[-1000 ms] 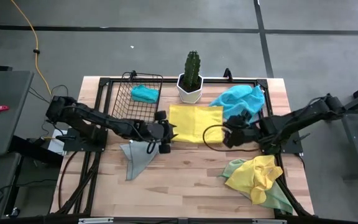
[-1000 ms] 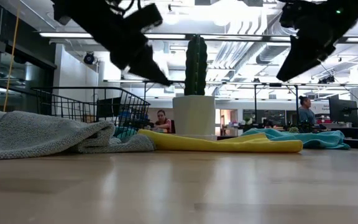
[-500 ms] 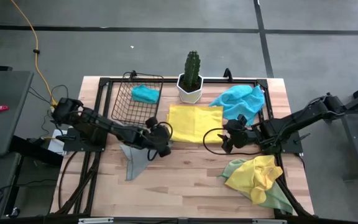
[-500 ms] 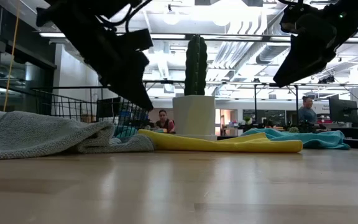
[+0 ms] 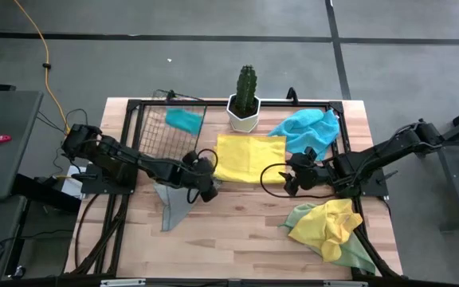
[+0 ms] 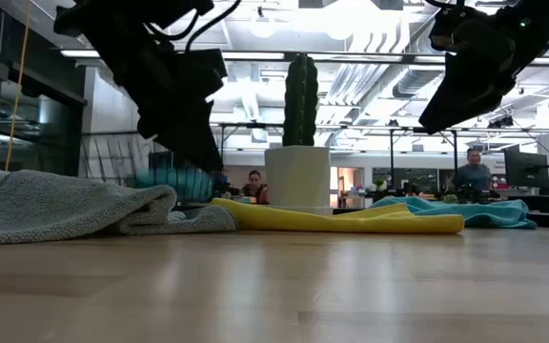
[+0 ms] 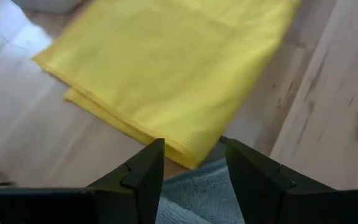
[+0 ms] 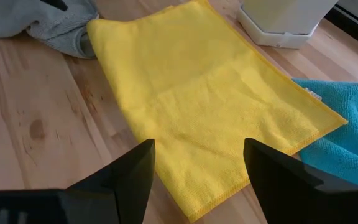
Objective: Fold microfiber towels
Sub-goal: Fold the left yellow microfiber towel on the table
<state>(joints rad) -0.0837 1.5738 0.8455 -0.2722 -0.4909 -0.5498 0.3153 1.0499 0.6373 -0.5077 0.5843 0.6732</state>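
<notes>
With both jaws open and empty, my left gripper and right gripper should pinch the near corners of the yellow towel lying flat mid-table, evenly.

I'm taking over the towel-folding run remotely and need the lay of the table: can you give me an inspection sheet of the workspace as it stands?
Surface: wooden table, bare boards at the front.
Job's things: folded yellow towel lying flat mid-table; grey towel crumpled beside it; turquoise towel bunched near the back right; yellow and green towels heaped front right; small turquoise towel at the wire basket.
Clutter: potted cactus at the back edge.
Grippers: left gripper open, over the yellow towel's corner where it meets the grey one; right gripper open, at the yellow towel's opposite side, holding nothing.
Cables: yellow cable on the floor.
Surroundings: people seated far behind the table in the low view.
</notes>
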